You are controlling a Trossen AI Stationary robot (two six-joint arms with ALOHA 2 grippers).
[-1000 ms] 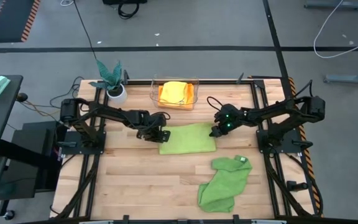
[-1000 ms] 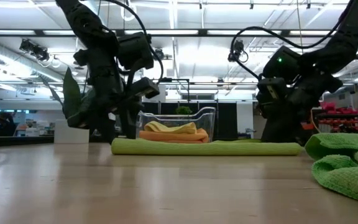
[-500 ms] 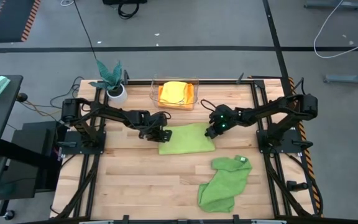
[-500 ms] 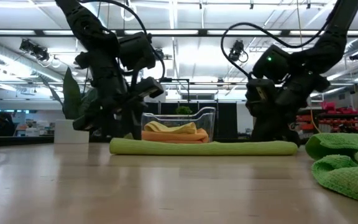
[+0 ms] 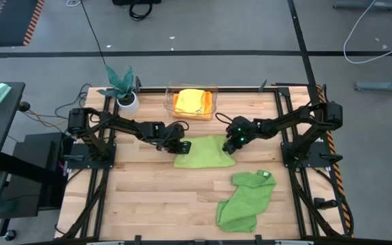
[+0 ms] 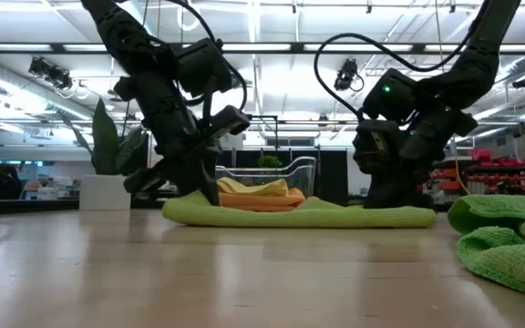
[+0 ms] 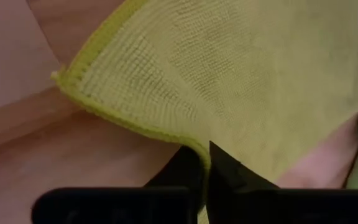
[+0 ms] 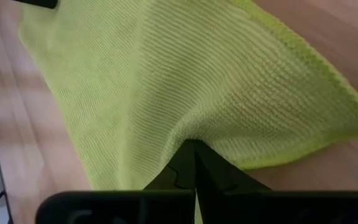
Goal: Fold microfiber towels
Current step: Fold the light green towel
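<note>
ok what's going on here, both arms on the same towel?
Yes. Both arms are working the lime green towel lying flat mid-table. The left tool is shut on its far left edge, and the right tool is shut on its far right edge; both wrist views show cloth pinched between the fingers. The edge is only slightly raised, so the fold isn't made yet. The orange and yellow towels sit in the clear bin at the back, and the larger green towel lies crumpled toward the front right.

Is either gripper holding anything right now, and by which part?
Both pinch the lime green towel by its opposite side edges: left gripper near the left corner, right gripper near the right corner.
</note>
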